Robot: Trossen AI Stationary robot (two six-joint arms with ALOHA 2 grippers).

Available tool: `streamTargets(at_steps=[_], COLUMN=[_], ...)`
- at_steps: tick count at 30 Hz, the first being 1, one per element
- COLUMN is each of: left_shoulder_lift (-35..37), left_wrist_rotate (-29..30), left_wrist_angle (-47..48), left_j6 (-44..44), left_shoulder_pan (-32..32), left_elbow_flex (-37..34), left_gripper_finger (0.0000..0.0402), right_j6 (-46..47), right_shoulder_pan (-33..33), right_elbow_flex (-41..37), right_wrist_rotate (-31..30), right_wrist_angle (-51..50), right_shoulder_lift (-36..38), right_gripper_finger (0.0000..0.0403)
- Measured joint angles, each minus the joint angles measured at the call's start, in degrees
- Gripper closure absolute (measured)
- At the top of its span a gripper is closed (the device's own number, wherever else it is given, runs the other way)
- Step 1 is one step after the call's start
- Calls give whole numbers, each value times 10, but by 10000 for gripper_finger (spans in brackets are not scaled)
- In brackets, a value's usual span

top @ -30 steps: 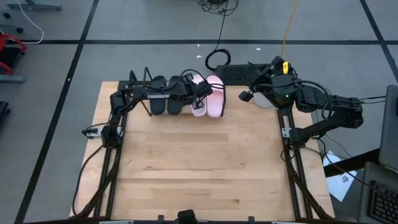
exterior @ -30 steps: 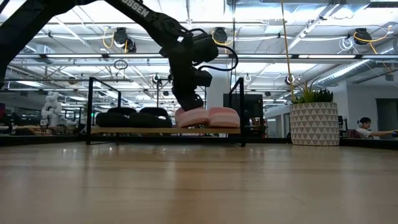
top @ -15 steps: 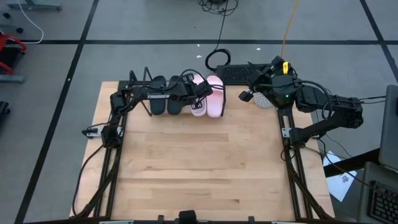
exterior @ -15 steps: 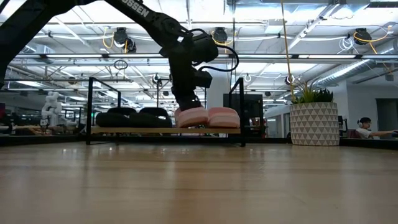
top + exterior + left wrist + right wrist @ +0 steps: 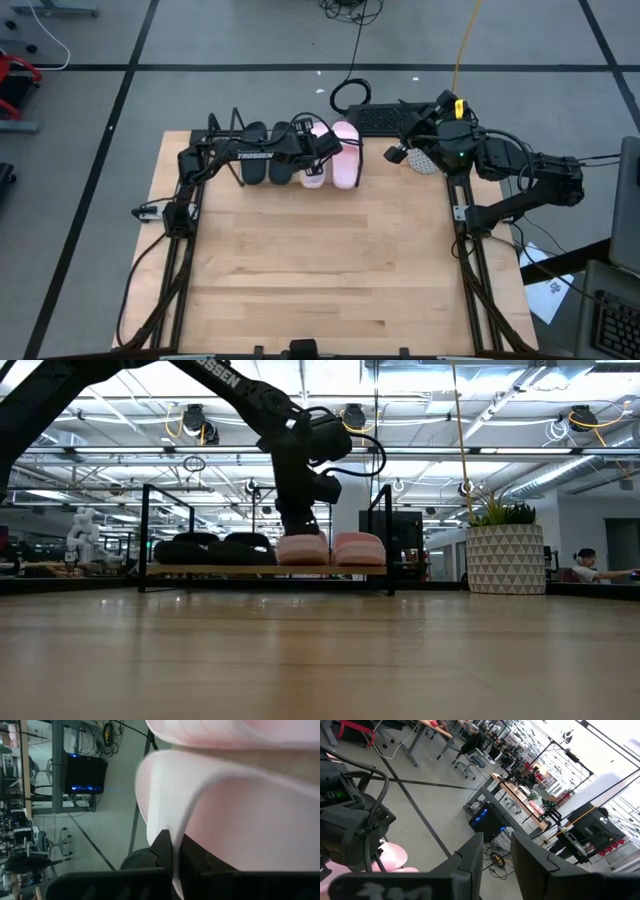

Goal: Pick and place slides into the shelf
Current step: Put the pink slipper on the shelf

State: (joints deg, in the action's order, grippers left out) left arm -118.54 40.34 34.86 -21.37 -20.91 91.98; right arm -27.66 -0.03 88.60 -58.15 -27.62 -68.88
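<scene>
The shelf [image 5: 290,152] stands at the table's far edge; its wooden board [image 5: 265,570] carries all the slides. Two black slides [image 5: 268,152] [image 5: 215,549] lie on its left part. Two pink slides [image 5: 345,155] [image 5: 358,548] lie to their right. My left gripper [image 5: 322,148] [image 5: 303,528] [image 5: 175,855] reaches down over the left pink slide [image 5: 314,165] [image 5: 302,548] and is shut on it. My right gripper [image 5: 397,153] [image 5: 497,855] waits open by the table's far right corner, holding nothing. My left gripper pinches the left pink slide's strap [image 5: 172,822] between its two fingers [image 5: 162,847], a thin edge of the strap running between them. The fingers come from above, pointing down. The slide sits level with its sole on the shelf's board, beside the other pink slide.
A black keyboard [image 5: 380,118] lies past the table's far edge, right of the shelf. A patterned plant pot [image 5: 424,160] [image 5: 505,558] stands by the far right corner under my right arm. Bare wooden tabletop [image 5: 320,260] stretches toward the near edge.
My left gripper has turned a little with the pink slide. The slide, tilted before, now lies level on the board, in line with its neighbours.
</scene>
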Motion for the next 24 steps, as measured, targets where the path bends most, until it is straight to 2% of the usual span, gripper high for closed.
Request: streamTargets(at_steps=[6,24], left_shoulder_lift=[0,0], left_wrist_rotate=[1,-16], left_wrist_angle=[1,-6], left_j6=[-8,42], left_shoulder_pan=[0,0], left_elbow_flex=[0,0], left_gripper_finger=[401,393], right_j6=[11,15], right_shoulder_pan=[0,0], right_elbow_flex=[0,0], right_wrist_rotate=[0,0], right_wrist_angle=[0,0], right_shoulder_lift=[0,0], right_gripper_finger=[312,312])
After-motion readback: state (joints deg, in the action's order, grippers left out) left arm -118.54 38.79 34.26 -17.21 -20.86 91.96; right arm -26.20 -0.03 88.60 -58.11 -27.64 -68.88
